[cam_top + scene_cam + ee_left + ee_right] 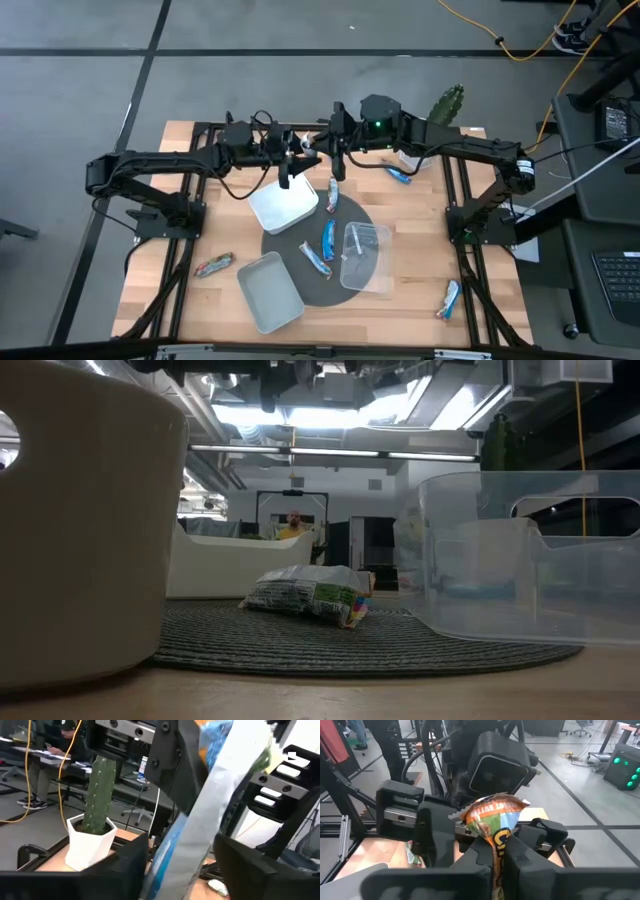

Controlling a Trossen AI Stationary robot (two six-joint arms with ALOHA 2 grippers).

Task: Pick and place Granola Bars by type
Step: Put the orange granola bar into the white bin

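Note:
My two grippers meet above the table's far middle. A granola bar [312,150] in a blue wrapper with an orange and green end is lifted between them. My left gripper [300,152] comes from the left and my right gripper [326,148] from the right, and only the right is shut on this bar; the left is still closing. Other blue bars lie on the wood [333,195], [400,175], [449,298] and on the round dark mat [328,238], [315,258]. One red-brown bar [215,265] lies near the left edge. In the low view a bar [310,595] rests flat on the mat. My left gripper [182,870] has the bar's silver-blue length [185,845] between its two fingers, coming level from the table's left. The bar runs on past the fingers toward the other gripper and is clear of the table. My right gripper [497,860] pinches the bar below its orange and green crimped end [492,820], coming level from the table's right. That end stands up past the fingertips toward the left gripper [422,832]. The bar is lifted clear.
A white tub [284,207] stands at the mat's [300,275] far left and a grey-white tub [270,290] at its near left. A clear tub [365,255] sits on its right. A potted cactus [446,104] stands at the far right corner. A person sits in the room behind.

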